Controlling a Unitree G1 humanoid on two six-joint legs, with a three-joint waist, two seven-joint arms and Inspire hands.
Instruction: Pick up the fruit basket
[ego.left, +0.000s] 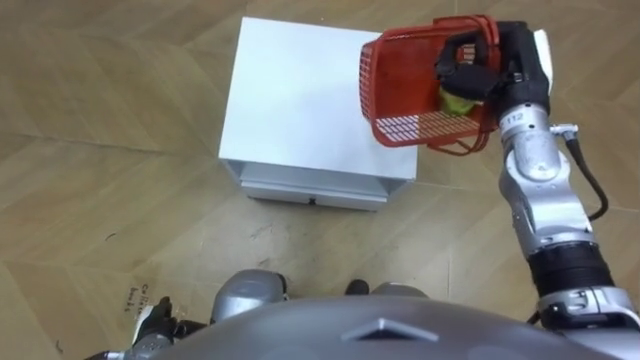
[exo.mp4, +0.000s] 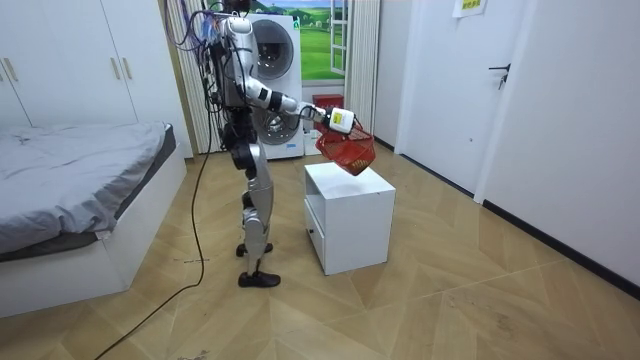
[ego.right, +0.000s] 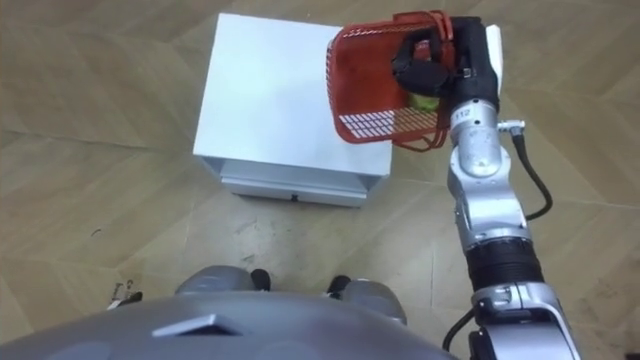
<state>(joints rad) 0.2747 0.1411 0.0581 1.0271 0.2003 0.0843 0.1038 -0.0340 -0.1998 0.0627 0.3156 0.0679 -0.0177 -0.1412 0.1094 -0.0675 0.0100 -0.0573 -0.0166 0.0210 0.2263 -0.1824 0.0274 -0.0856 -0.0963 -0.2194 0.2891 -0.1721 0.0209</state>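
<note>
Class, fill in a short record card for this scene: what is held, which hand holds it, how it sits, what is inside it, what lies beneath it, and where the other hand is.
Held thing: red fruit basket
Holder: right hand, curled round the handles
Pose: tilted, seemingly lifted off the top
Contents: one yellow-green fruit
Beneath: white cabinet, near its far right corner
Other hand: left hand, low at the robot's side
</note>
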